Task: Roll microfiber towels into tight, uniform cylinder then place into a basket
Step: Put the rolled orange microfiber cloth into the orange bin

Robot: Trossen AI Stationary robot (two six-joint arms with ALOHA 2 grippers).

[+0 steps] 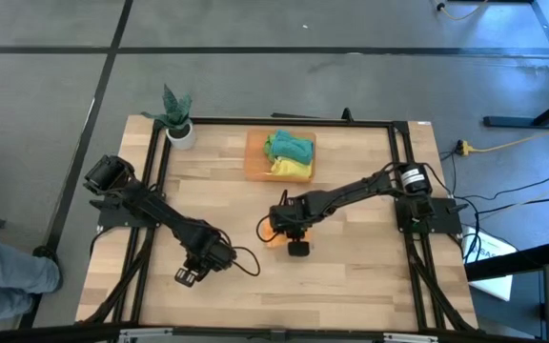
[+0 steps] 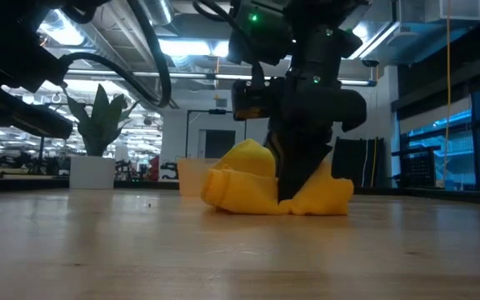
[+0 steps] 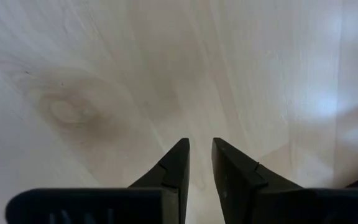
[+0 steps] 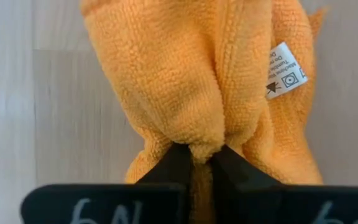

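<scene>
Bench: pale wood planks with visible grain and a knot, framed by dark rails.

Orange towel: soft looped microfiber, bunched into a lumpy mound near the middle of the bench, in front of the basket and apart from it. A white printed care tag hangs at one edge. In the low view it rests on the wood as rounded folds, not a neat cylinder.

Right claw: two dark tapered fingers clenched on a pinched fold of the orange towel, pile puckering between the tips.

Left claw: two dark wedge-shaped fingers set slightly apart, a narrow gap between them, grasping nothing; over bare wood at the bench's front left, well apart from the towel.

Basket: shallow rectangular translucent orange bin at the bench's rear centre, holding a teal towel and a yellow towel, both rumpled.

Potted plant: small white pot with stiff green leaves, rear left corner.
</scene>
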